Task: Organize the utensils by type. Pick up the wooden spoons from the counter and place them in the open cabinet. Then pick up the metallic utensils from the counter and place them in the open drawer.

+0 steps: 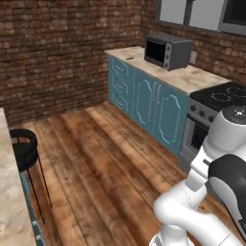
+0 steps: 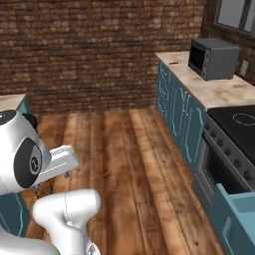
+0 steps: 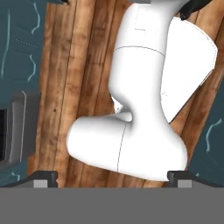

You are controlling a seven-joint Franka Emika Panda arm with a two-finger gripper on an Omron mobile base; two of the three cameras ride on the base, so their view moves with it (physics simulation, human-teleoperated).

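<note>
Gripper [image 3: 112, 177] released, jaws wide, nothing held; I see no utensils on counter [image 1: 192, 77]; I advise driving closer before reaching.

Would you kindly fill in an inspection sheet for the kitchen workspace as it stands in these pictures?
Surface: beige marbled counter over teal fronts along the right wall; a small dark item lies near its far end, too small to identify.
Job's things: open teal drawer at lower right of the right base view; no utensils identifiable.
Clutter: grey microwave on the counter.
Grippers: gripper open, fingertips wide apart, nothing between them, pointing down at the wooden floor.
Cables: nothing seen.
Surroundings: brick walls, black stove, black stool beside another counter edge.
</note>
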